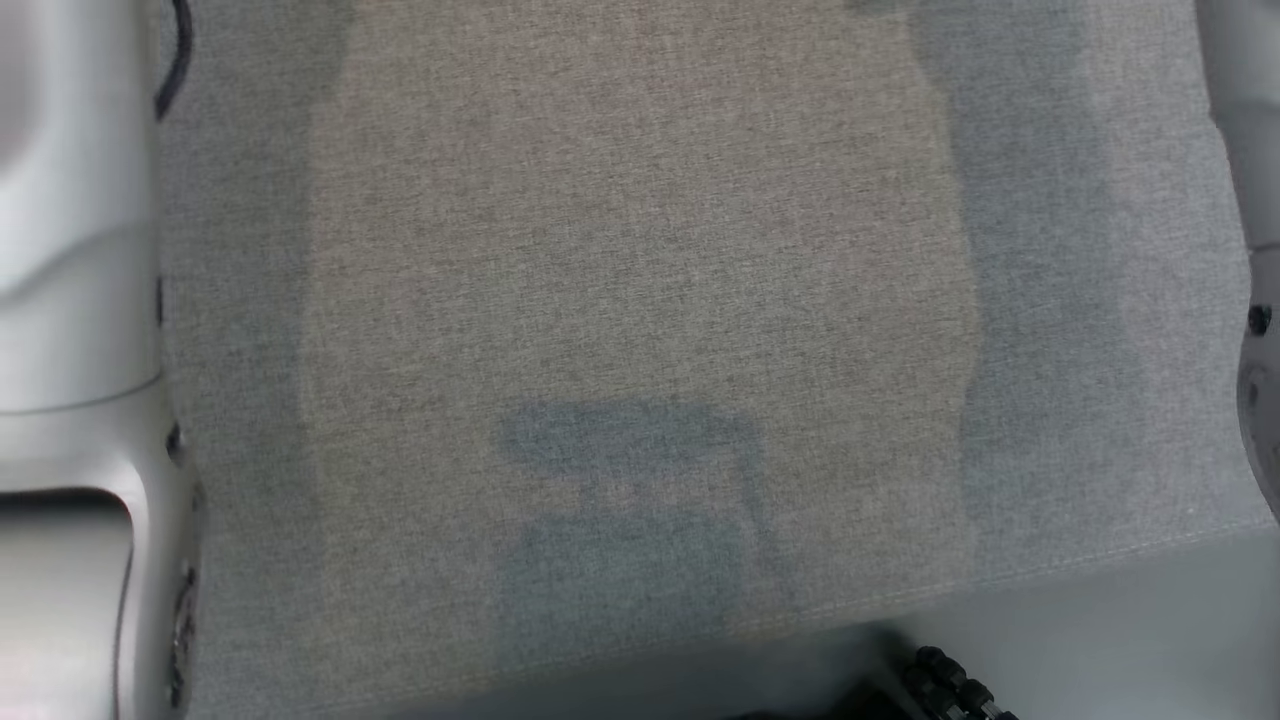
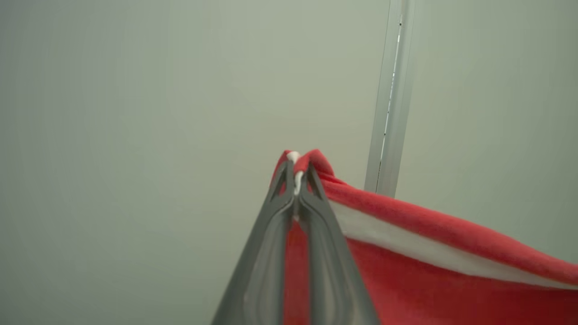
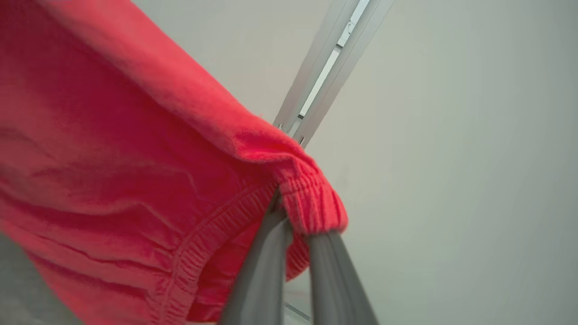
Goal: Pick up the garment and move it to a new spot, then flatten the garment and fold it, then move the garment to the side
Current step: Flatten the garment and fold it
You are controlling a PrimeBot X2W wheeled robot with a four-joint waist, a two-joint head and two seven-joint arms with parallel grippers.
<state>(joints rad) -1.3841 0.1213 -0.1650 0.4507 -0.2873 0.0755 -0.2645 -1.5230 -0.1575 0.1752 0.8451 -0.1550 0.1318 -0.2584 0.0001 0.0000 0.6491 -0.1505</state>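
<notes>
The garment (image 2: 429, 266) is red cloth with a white stripe, held up in the air against a pale wall. In the left wrist view my left gripper (image 2: 295, 174) is shut on one bunched corner of it, and the cloth hangs away to the right. In the right wrist view my right gripper (image 3: 293, 212) is shut on a ribbed elastic hem of the garment (image 3: 126, 180), which spreads to the left. The fingertips are buried in the fabric. In the head view the grey cloth table (image 1: 640, 300) lies below with soft shadows on it.
My pale left forearm (image 1: 70, 300) runs along the left edge of the head view, and part of the right arm (image 1: 1255, 250) along the right edge. The table's front edge (image 1: 1100, 560) meets a pale floor. A metal rail (image 2: 390, 99) runs up the wall behind.
</notes>
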